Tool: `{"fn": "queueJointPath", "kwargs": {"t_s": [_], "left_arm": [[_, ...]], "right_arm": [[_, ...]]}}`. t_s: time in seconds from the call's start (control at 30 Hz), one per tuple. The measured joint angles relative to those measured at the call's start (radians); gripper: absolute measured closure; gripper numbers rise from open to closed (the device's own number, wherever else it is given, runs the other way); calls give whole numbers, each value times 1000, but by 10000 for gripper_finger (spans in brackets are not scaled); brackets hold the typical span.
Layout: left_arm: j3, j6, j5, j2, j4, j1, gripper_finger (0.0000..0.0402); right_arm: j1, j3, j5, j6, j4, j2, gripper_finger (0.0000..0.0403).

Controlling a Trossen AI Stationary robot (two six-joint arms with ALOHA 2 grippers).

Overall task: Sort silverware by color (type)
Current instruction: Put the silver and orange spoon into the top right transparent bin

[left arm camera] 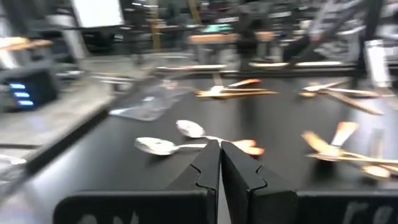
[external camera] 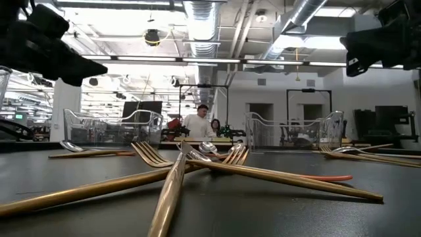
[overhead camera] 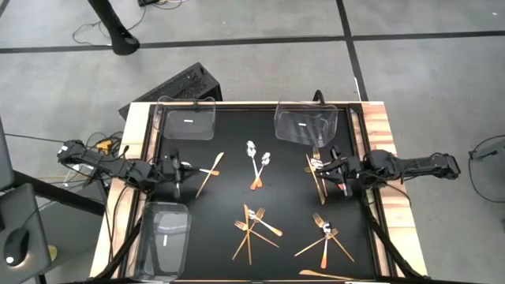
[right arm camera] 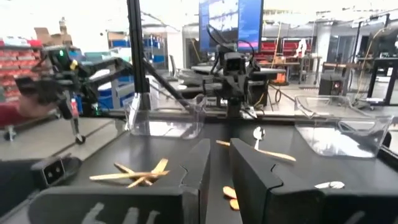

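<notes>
A: Table (overhead camera: 237, 189), black top. Three clear trays: one at 11 o'clock (overhead camera: 188, 120), one at 1 o'clock (overhead camera: 306, 125), one at 7 o'clock (overhead camera: 163, 235).

B: Arms?

A: Left gripper (overhead camera: 177, 170) at 9 o'clock, above the mat. In its wrist view the fingers (left arm camera: 239, 180) are pressed together, clenched on nothing. Right gripper (overhead camera: 338, 170) at 3 o'clock, fingers (right arm camera: 256, 177) parted by a narrow gap, released, nothing between them.

B: Silverware relative to them?

A: Largest cluster first: crossed gold forks (overhead camera: 252, 229) near 6 o'clock, well apart from both grippers. Second fork pile (overhead camera: 325, 237) at 5 o'clock, toward 6 from the right gripper. A gold piece (overhead camera: 327, 275) lies at the 6 o'clock edge.

B: Closer items?

A: A gold knife and a silver-headed spoon lie just beside the left gripper, on its 3 o'clock side. A few pieces (overhead camera: 316, 170) lie just beside the right gripper, on its 9 o'clock side; whether they touch, cannot tell.

B: Centre?

A: Two silver-headed spoons (overhead camera: 257, 162) with orange handles, between the grippers, bowls toward 12.
</notes>
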Motion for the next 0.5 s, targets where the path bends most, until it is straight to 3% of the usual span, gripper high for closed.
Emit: {"fn": "queueJointPath", "kwargs": {"t_s": [0.17, 0.33, 0.5], "left_arm": [[0, 40, -156, 0, 1, 0, 401], [0, -66, -146, 0, 1, 0, 401], [0, -186, -137, 2, 2, 3, 401]], "right_arm": [[0, 0, 0, 1, 4, 0, 316], [-2, 1, 17, 47, -1, 0, 316], [-2, 1, 266, 158, -1, 1, 316]]}}
